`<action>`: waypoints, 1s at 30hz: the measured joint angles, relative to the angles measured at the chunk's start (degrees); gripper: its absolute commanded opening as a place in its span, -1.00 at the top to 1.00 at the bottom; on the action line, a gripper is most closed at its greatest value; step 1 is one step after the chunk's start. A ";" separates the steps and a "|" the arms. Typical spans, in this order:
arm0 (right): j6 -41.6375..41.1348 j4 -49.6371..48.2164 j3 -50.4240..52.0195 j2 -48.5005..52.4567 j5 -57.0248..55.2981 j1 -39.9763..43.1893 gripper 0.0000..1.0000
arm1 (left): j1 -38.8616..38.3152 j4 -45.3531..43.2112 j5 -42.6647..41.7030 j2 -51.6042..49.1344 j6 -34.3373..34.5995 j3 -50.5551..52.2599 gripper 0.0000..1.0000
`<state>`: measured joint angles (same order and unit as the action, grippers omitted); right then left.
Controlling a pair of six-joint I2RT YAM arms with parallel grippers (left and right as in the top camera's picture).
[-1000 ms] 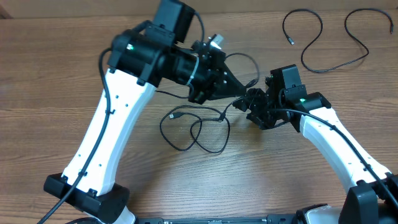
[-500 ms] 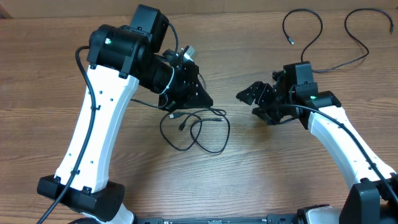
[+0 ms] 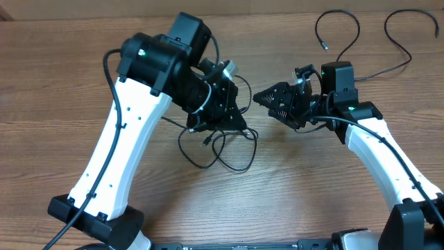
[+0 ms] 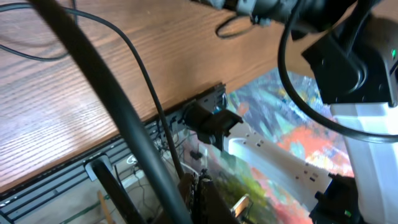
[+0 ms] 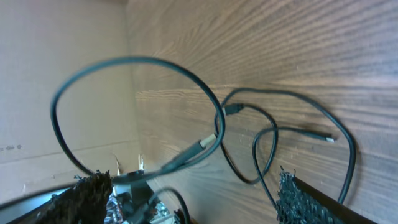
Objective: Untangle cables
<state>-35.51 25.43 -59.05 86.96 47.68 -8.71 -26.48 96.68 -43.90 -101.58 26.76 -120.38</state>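
Your left end effector (image 3: 236,119) is closed right over the tangled cables (image 3: 218,147) lying mid-table (image 3: 41,83); can't tell if it pinches a strand. Your right end effector (image 3: 262,99) is open, holding nothing, just beside them. One separate cable lies far right.

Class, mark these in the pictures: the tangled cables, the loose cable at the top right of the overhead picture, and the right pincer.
tangled cables (image 3: 223,141), overhead view, where the loops cross.
loose cable (image 3: 324,46), overhead view, its plug end.
right pincer (image 3: 267,104), overhead view, midway between its open fingertips.
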 measured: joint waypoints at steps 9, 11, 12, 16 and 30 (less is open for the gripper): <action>0.90 2.67 0.00 0.00 -4.26 -0.31 -0.71 | -4.24 0.02 -1.01 0.00 0.00 0.00 0.91; 1.01 4.22 0.00 0.00 -6.32 -0.39 -0.67 | -4.31 0.02 -1.70 0.00 -0.02 0.00 0.91; 1.03 5.03 0.00 0.00 -7.69 -0.44 -0.65 | -4.31 0.00 -1.95 0.00 0.00 0.00 0.92; 1.03 9.01 0.00 0.00 -14.27 -0.44 -0.62 | -4.31 0.02 -2.32 0.00 -0.02 0.00 0.92; -3.91 23.10 0.00 0.00 -42.45 -0.57 -0.51 | -4.31 -0.04 4.24 0.00 0.04 0.00 0.91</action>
<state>-39.42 48.53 -59.05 86.96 5.23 -9.28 -30.79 96.64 -39.66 -101.58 26.81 -120.38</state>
